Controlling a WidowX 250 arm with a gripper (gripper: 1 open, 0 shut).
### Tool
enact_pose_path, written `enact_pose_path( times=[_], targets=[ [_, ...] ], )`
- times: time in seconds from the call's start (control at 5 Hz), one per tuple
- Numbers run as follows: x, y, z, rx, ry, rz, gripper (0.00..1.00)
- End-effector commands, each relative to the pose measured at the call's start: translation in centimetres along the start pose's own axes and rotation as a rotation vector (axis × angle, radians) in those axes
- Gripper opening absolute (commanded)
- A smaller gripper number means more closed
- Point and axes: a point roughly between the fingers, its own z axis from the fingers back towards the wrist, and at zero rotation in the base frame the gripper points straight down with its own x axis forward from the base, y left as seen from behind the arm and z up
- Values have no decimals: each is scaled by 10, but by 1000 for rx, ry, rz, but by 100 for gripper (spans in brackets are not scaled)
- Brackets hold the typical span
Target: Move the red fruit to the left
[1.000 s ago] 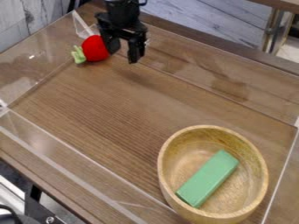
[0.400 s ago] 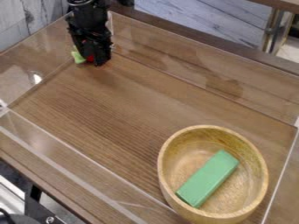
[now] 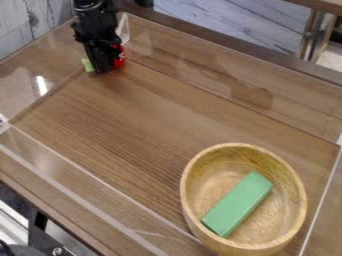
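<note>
In the camera view, the bare wooden bench [image 3: 187, 100] has the red fruit [image 3: 120, 55] near its far left corner, partly behind the fingers [image 3: 107, 68]. They look to be around it, though whether they grip it I cannot tell. The leftward move likely remains to be finished.

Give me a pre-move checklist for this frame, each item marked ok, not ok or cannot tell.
1. Gripper down at the red fruit: ok, it is right over it, at the far end of the table.
2. Fruit held firmly between the fingers: cannot tell, the gripper hides most of it.
3. Fruit resting on the table or lifted: cannot tell from this view.
4. Bowl well away from the gripper: ok, it stands at the near end.
5. Green block inside the bowl: ok.
</note>
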Motion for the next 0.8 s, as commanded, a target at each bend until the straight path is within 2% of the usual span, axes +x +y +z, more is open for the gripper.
enact_pose_path(
  times=[0.0,0.4,0.6],
  targets=[
    [11,15,23,34,-56,52,100],
    [8,18,41,28,-67,-34,100],
    [7,5,45,22,-75,-130,100]
  ],
)
